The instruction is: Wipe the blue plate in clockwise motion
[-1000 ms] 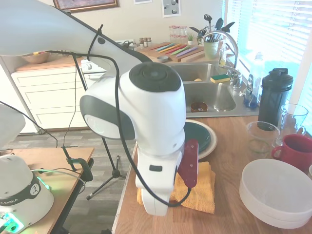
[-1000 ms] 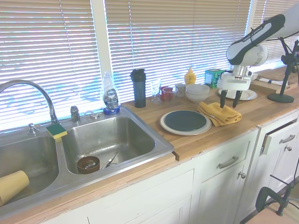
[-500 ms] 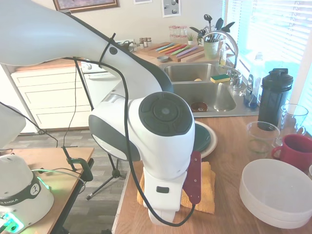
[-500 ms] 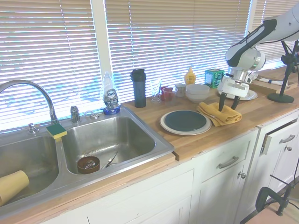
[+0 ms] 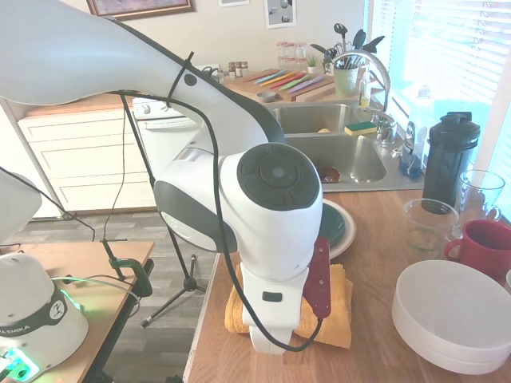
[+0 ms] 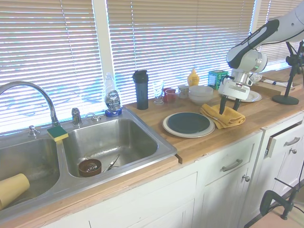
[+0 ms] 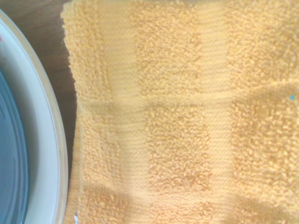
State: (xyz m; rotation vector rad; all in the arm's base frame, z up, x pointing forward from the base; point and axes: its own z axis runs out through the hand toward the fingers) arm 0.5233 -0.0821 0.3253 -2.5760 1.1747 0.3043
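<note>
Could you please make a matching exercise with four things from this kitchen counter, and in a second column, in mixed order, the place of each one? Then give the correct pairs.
Things:
1. blue plate
2. yellow towel
3. green sponge
4. gripper

Places:
A. on the sink's rim, beside the faucet
B. just above the towel, fingers apart
C. on the larger cream plate
D. on the counter beside the plates

Pairs: 1-C, 2-D, 3-A, 4-B

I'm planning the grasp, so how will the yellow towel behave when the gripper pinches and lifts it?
The towel looks like soft terry, folded in rumpled layers, so it will probably sag and partly unfold when lifted. Its looped pile should grip well, so slipping seems unlikely. It is likely light, and dragging it toward the blue plate may bunch it up. The gripper stands open over it.
</note>
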